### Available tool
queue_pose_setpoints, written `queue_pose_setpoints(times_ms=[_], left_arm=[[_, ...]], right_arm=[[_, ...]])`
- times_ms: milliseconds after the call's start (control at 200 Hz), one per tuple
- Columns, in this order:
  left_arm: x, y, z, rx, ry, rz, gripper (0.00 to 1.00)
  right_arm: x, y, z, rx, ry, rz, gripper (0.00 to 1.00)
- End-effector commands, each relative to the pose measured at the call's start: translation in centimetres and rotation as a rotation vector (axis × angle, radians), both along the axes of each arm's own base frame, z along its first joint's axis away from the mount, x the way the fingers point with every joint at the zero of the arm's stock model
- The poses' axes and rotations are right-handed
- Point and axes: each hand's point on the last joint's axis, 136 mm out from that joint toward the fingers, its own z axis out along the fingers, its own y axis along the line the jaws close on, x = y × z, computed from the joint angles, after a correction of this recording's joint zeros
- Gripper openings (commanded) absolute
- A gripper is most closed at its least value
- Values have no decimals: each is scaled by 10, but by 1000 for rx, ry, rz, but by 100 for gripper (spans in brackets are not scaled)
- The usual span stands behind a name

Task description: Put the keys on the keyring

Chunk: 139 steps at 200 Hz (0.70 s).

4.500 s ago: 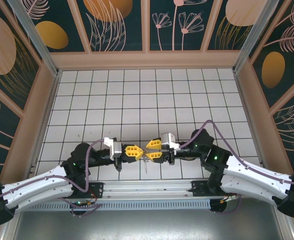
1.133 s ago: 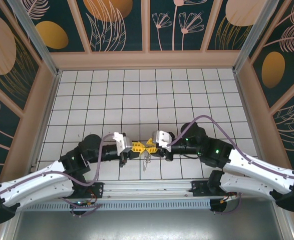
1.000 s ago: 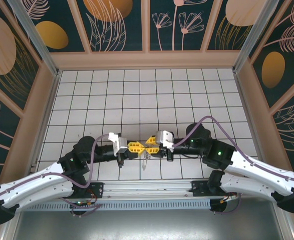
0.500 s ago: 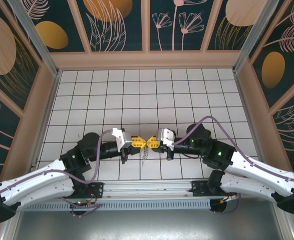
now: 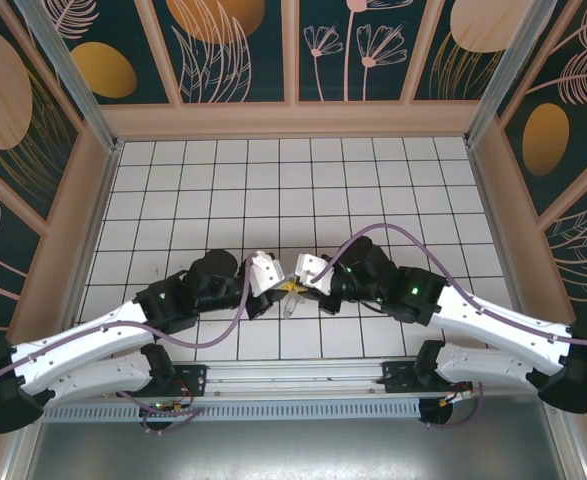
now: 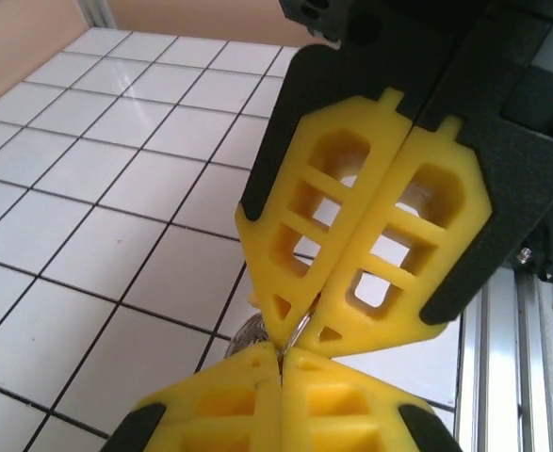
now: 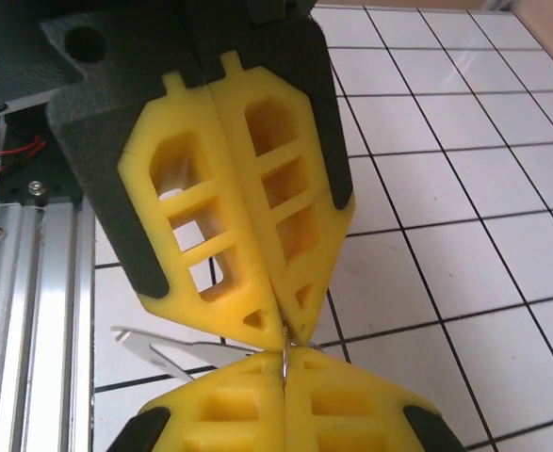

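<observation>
I am pinching the thin keyring [image 7: 284, 350] between my left hand [image 5: 284, 286] and right hand [image 5: 298, 285], both clamped shut tip to tip above the desk [image 5: 373, 200], keys [image 7: 163, 350] dangling below, so threading is looking unfinished.

— Are the keys [image 5: 289, 297] showing from above?
— They're reading as a tiny glint; I'm not telling them apart.
— And at the right wrist?
— The left gripper [image 7: 282, 328] is hiding all but one blade, poking out at nine o'clock; the bottom edge is cutting off the right gripper [image 7: 284, 369].
</observation>
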Motion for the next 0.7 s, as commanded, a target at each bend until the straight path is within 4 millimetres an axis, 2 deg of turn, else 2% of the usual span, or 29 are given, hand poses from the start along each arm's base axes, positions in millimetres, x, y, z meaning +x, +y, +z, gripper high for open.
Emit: queue_pose_setpoints(times_ms=[0,135,350,566,666,691], left_arm=[[-36,-12,54,-264,-45,-183,0],[-51,-3,75,-376,-54,-239,0],[-59,2,88,-450,-58,-268,0],[-72,3,100,-588,-34,-340,0],[-71,2,98,-603,-19,-341,0],[-71,1,97,-596,-12,-343,0]], right_arm=[[-21,19,60,252,-83,134,8],[-33,10,67,353,-83,168,18],[-39,3,74,419,-76,178,20],[-42,-3,80,483,-66,171,13],[-40,-6,81,494,-76,154,1],[-38,-7,82,493,-80,142,0]])
